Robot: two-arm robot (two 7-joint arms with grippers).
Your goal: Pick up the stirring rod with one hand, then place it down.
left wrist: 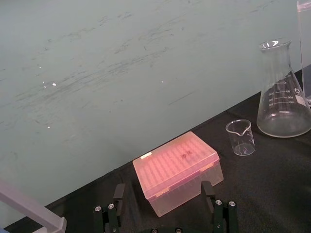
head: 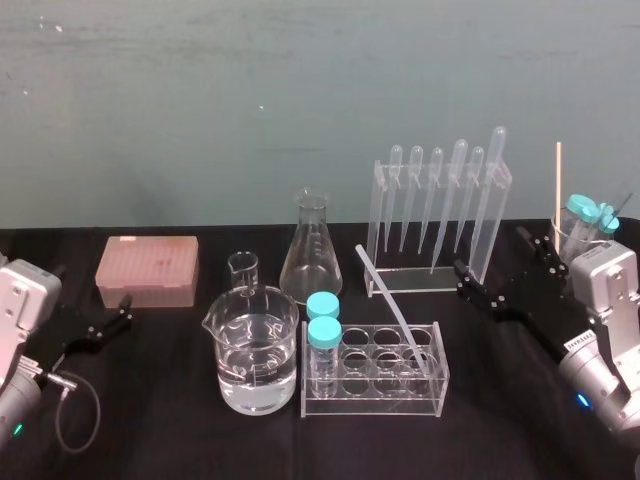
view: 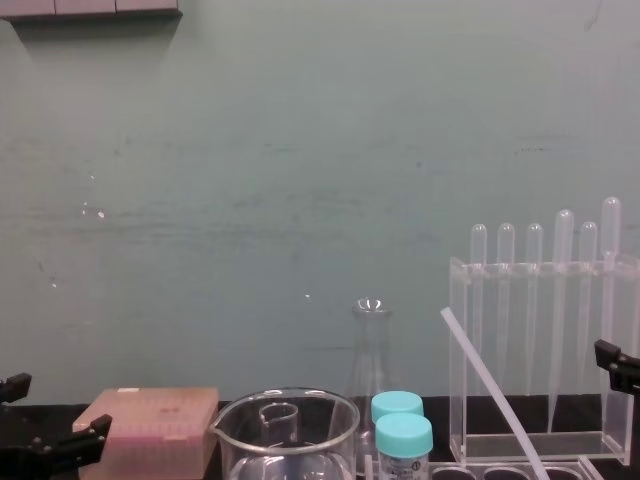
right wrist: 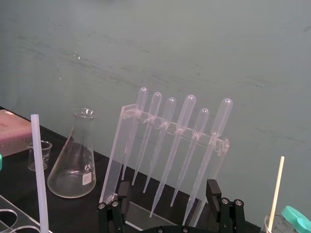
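Observation:
The stirring rod (head: pixel 392 305) is a thin translucent whitish stick. It leans tilted with its lower end in a hole of the clear tube rack (head: pixel 436 388) at the table's middle. It also crosses the chest view (view: pixel 490 390) and stands at the edge of the right wrist view (right wrist: pixel 38 174). My right gripper (head: pixel 500 268) is open and hovers to the right of the rod, in front of the pipette stand, apart from both; its fingers (right wrist: pixel 112 213) hold nothing. My left gripper (head: pixel 100 325) rests open at the far left, just in front of the pink box, with nothing between its fingers (left wrist: pixel 109 213).
A pipette stand (head: pixel 440 215) with several bulb pipettes is behind the rack. A conical flask (head: pixel 311 250), a small beaker (head: pixel 243 268) and a water-filled beaker (head: pixel 256 350) stand centre-left. A pink tip box (head: pixel 147 270) is at the left. Two teal-capped vials (head: pixel 323 335) sit in the rack. A wooden stick (head: pixel 558 190) stands far right.

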